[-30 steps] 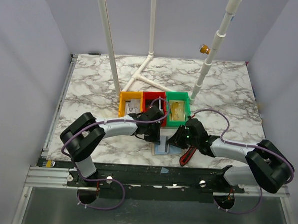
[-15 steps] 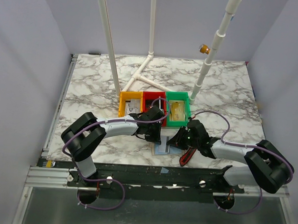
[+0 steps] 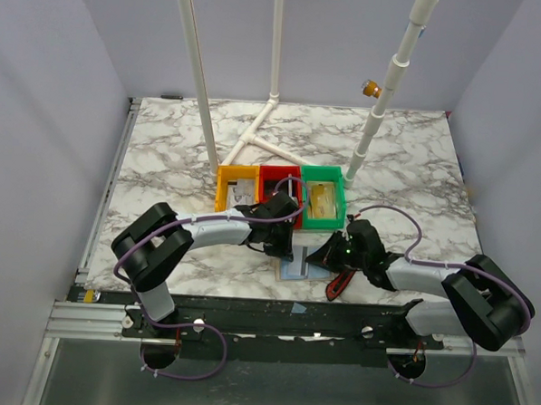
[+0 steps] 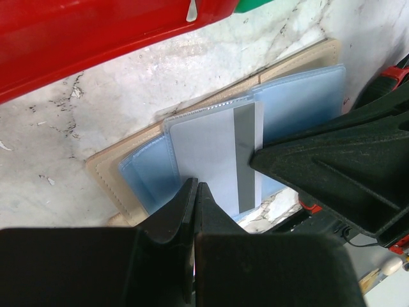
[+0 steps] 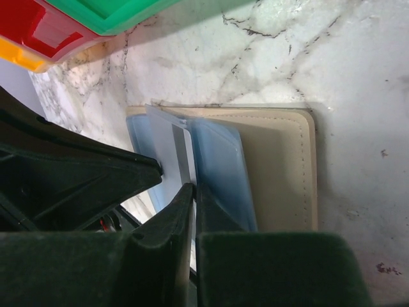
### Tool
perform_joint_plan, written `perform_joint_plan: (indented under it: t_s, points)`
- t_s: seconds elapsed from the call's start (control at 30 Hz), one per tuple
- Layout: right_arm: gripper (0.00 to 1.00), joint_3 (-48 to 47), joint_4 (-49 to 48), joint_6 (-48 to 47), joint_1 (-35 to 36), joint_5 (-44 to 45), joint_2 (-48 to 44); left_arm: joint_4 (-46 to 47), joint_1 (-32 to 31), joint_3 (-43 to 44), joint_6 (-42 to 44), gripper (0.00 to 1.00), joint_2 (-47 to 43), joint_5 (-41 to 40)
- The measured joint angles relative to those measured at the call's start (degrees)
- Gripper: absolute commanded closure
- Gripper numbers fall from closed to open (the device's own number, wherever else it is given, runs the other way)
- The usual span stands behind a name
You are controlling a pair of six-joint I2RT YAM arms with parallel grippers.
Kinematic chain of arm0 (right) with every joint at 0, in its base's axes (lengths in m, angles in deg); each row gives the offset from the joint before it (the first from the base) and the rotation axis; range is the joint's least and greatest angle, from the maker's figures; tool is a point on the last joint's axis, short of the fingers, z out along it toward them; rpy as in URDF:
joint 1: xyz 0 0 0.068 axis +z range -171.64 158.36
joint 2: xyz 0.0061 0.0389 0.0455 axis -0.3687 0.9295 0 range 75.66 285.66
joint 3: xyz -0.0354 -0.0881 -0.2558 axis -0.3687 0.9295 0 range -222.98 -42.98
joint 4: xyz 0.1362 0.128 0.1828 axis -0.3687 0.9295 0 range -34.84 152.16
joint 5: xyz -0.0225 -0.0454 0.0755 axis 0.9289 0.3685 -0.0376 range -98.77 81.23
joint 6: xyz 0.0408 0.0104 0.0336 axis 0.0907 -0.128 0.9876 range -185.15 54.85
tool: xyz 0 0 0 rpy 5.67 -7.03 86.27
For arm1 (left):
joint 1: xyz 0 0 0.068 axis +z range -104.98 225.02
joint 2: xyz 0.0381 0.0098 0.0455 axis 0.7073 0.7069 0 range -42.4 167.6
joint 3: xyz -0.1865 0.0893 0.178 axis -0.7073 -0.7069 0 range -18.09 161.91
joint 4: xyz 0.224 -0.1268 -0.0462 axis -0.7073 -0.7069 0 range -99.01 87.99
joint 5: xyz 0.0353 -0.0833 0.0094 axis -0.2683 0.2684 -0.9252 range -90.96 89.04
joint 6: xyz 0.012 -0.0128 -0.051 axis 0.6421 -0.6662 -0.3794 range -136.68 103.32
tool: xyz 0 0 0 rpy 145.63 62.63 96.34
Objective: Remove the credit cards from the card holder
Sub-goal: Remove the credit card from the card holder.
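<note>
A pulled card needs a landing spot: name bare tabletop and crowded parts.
Bare marble table left of the yellow plastic bin and right of the green plastic bin. Crowded: front centre, where left gripper and right gripper meet on the open tan card holder.

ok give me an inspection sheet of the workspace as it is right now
surface: marble table, no damage seen
job's things: holder open flat, grey card between its blue pockets; yellowish card in green bin
clutter: yellow bin, red bin; red-black tool beside holder
claws: left claw shut, tips at grey card; right claw nearly closed at a pocket edge, grip unclear
cables: purple cables, slack loops
surroundings: white pipes, plain walls
</note>
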Motion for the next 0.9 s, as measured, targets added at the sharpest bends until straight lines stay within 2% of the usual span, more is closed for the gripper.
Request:
perform_joint_plan:
  t_s: [0.13,0.9]
  points:
    - [0.99,0.5,-1.2,0.3,-0.5,-1.0,0.2,0.0,0.0,0.0,-0.1,1.0,0.0,0.0]
    - [0.99,1.0,-2.7,0.2,-2.0,-2.5,0.7,-1.4,0.0,0.0,-0.9,1.0,-0.3,-2.0]
